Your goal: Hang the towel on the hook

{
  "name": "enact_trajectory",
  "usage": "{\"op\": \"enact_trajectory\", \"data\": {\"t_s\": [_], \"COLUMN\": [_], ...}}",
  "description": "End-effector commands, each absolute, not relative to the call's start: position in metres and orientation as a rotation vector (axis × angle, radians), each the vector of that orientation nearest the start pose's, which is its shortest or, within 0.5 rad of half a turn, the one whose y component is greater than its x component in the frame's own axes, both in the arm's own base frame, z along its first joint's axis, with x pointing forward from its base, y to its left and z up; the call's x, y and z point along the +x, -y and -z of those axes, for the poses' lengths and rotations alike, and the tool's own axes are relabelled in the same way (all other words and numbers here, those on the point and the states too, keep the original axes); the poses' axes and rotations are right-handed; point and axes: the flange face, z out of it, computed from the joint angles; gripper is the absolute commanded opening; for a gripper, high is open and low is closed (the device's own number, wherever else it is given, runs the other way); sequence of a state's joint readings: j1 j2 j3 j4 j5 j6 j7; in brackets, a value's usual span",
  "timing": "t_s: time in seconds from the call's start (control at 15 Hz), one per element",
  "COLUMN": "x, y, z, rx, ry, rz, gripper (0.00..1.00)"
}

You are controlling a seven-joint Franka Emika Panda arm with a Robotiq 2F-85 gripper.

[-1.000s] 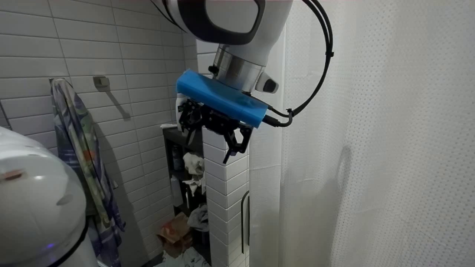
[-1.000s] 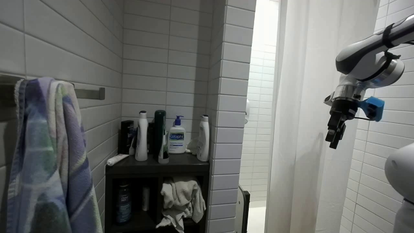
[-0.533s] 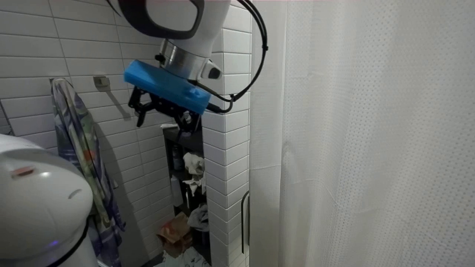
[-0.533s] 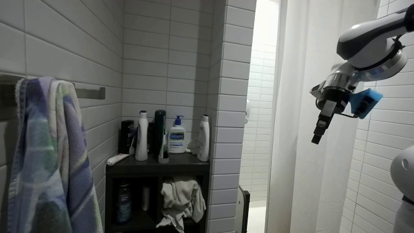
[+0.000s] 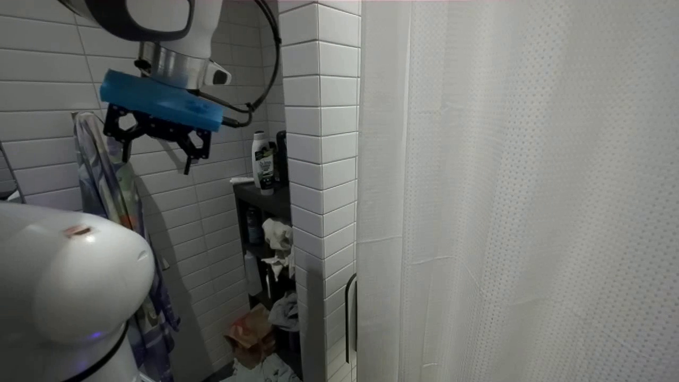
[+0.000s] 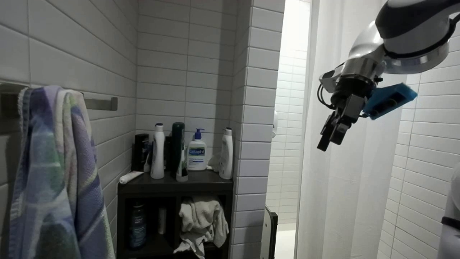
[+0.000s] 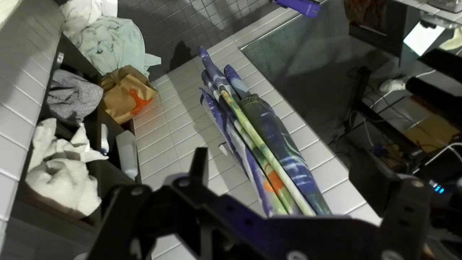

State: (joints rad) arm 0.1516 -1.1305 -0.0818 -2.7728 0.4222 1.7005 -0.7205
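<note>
Grey and dim around the towel, but well across from it, what a blaze: the opening burns out almost to white up top! Nearer the towel, the shelf sinks into gloom, close to black inside. An exterior view gives a dark shadow down the tiled wall right beside the towel, and a glint on the white housing in front of it. In the wrist view, the gripper looms nearer than the towel, black and out of focus; well apart from the towel, a small blue light pricks the murk.
</note>
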Motion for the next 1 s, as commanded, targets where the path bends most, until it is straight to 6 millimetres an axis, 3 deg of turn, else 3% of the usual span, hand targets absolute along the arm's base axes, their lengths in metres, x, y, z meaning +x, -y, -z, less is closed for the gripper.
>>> {"op": "enact_trajectory", "data": {"t_s": [0.0,0.33,0.53,0.73,0.93], "x": [0.221,0.206,0.208,0.213,0.222], "y": [-0.109,-0.173,-0.195,-0.207,-0.204], "z": [-0.506,-0.494,-0.484,-0.475,-0.469], "rx": [-2.463,-2.431,-2.427,-2.435,-2.447], "ry": [1.248,1.537,1.636,1.680,1.680], "rz": [0.275,0.261,0.261,0.259,0.259], "gripper": [1.00,1.00,1.00,1.00,1.00]}}
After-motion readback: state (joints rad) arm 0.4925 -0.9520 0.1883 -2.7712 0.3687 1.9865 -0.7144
